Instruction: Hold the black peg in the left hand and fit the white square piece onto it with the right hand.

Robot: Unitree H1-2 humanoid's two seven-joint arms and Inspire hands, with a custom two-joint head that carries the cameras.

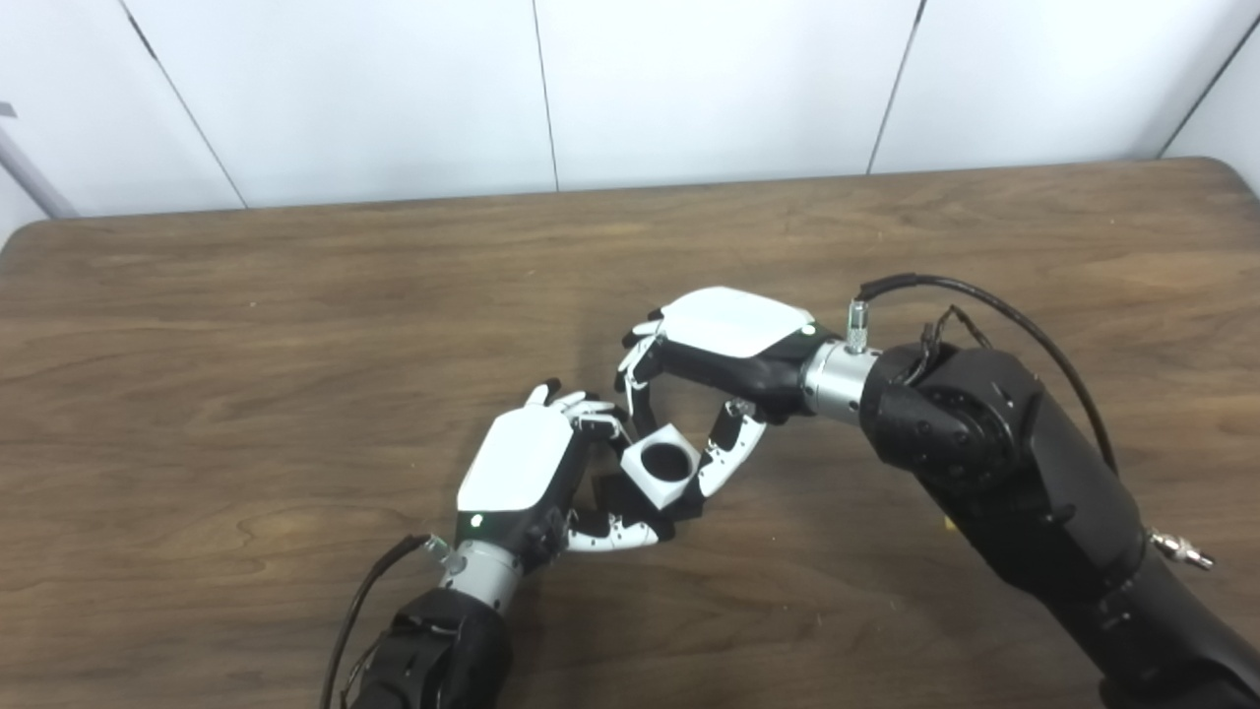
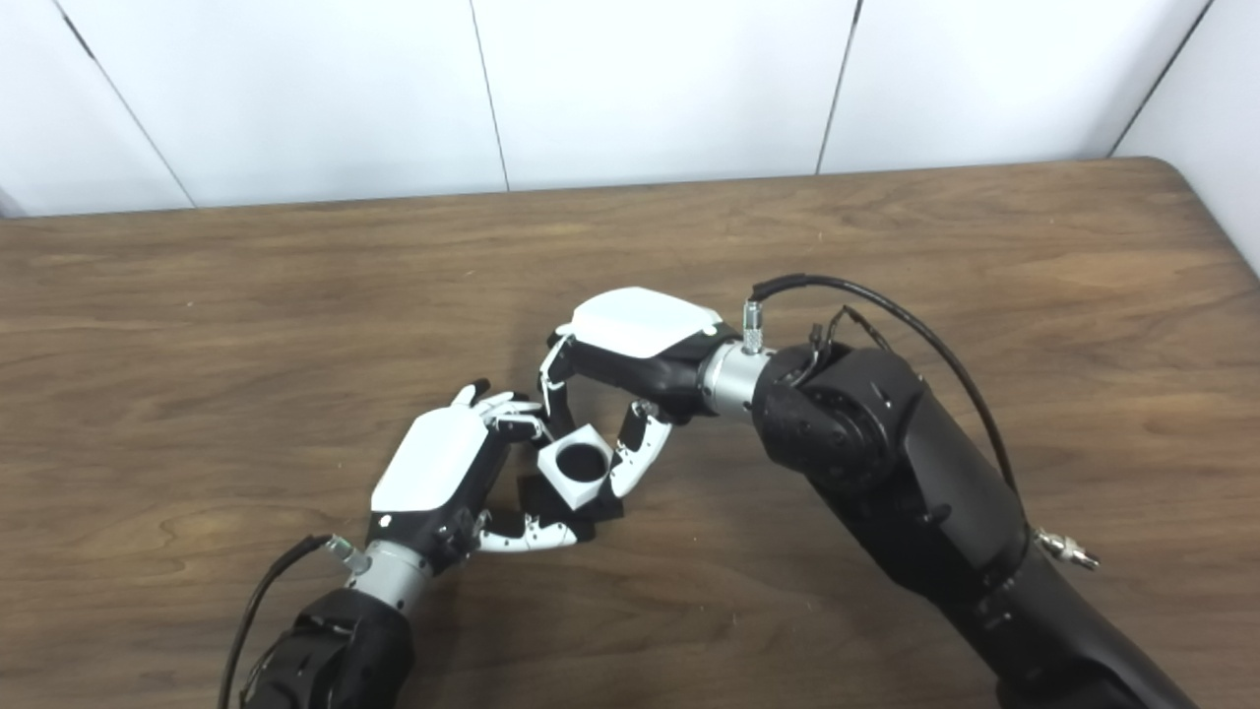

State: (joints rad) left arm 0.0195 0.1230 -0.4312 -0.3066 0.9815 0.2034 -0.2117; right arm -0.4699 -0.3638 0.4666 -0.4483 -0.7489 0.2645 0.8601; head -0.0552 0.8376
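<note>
My left hand (image 1: 522, 468) is low at the table's middle, fingers curled around the black peg (image 1: 612, 489), which is mostly hidden; only dark parts show under and beside the white piece. The white square piece (image 1: 661, 463), a small block with a round dark hole on top, sits tilted right over the black peg. My right hand (image 1: 728, 340) reaches in from the right and pinches the white piece between its fingers (image 1: 638, 394) and its thumb (image 1: 728, 453). The two hands touch around the piece. It also shows in the right eye view (image 2: 576, 463).
The brown wooden table (image 1: 295, 315) stretches to all sides, with a white panelled wall (image 1: 394, 89) behind its far edge. A black cable (image 1: 994, 310) loops above my right wrist. My right forearm (image 1: 1034, 492) lies across the table's lower right.
</note>
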